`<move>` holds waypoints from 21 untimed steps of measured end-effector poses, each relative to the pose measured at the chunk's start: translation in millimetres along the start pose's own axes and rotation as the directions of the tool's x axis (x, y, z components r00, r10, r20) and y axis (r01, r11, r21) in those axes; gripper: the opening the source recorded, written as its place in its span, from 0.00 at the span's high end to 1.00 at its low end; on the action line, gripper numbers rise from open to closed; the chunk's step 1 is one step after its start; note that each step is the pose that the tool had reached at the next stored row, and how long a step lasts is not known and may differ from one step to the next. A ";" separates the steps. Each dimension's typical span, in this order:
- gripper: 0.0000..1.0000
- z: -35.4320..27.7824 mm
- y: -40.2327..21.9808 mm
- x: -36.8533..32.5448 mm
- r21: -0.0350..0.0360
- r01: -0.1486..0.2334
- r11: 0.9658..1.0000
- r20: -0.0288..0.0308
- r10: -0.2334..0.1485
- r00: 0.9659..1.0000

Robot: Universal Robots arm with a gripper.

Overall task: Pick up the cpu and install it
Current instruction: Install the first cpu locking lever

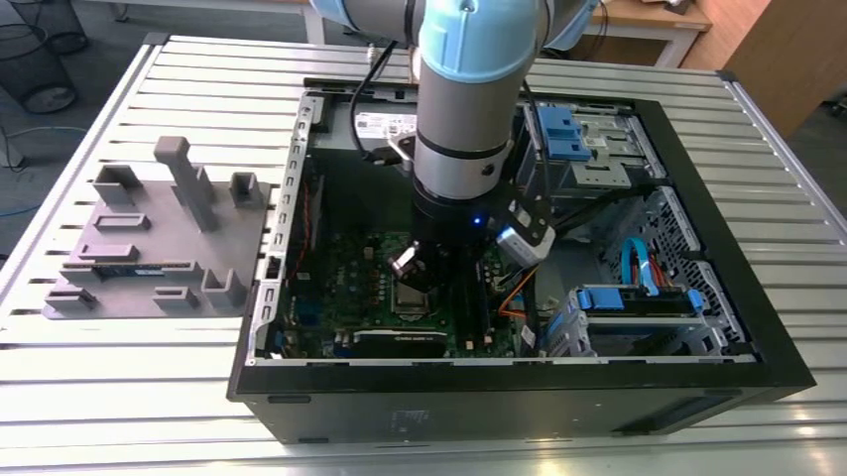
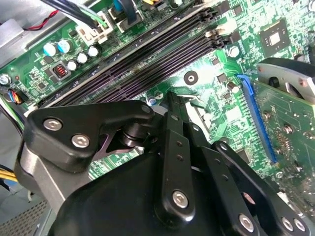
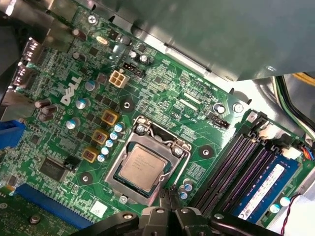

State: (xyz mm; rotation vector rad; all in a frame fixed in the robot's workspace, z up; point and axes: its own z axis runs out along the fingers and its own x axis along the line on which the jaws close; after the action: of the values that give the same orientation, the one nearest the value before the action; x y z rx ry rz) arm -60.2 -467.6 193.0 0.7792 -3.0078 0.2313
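Gripper: black linkage and screw heads fill the near field in both wrist views (image 2: 172, 105); its slim fingers meet in a point, jaws closed with nothing between them.
Fingertip: in the first wrist view the tip (image 3: 170, 194) hangs just beside the socket frame's near edge, off the chip itself.
Cpu: silver square (image 3: 142, 166) lies flat inside the socket frame, seated and level, a thin dark rim showing on all sides.
Socket frame: metal border (image 3: 129, 144) surrounds the cpu; a thin wire lever runs along one edge.
Motherboard: green board (image 3: 162, 88) spreads around the socket, with small capacitors close by the frame.
Memory slots: long dark slots (image 2: 147, 64) run beside the socket, one holding a blue stick (image 3: 268, 189); little room between them and the frame.
Computer case: open black tower (image 1: 530, 397) lies on its side; the arm (image 1: 463, 99) drops into its middle, walls standing well apart from it.
Table: slatted metal top (image 1: 119, 377) carries the case and, on the exterior view's left, a grey holder (image 1: 146, 248).
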 end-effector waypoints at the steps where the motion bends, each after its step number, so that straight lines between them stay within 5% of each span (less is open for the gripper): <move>1: 0.89 0.0 0.0 0.0 0.000 -0.004 1.000 -0.001 0.004 1.000; 12: 0.89 1.2 -0.2 0.3 0.003 -0.013 1.000 0.005 0.013 1.000; 21: 0.89 2.4 -0.1 1.5 0.009 -0.028 1.000 0.017 0.028 0.999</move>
State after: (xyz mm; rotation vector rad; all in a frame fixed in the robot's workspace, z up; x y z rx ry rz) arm -61.4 -468.7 190.7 0.7443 -3.0373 0.2404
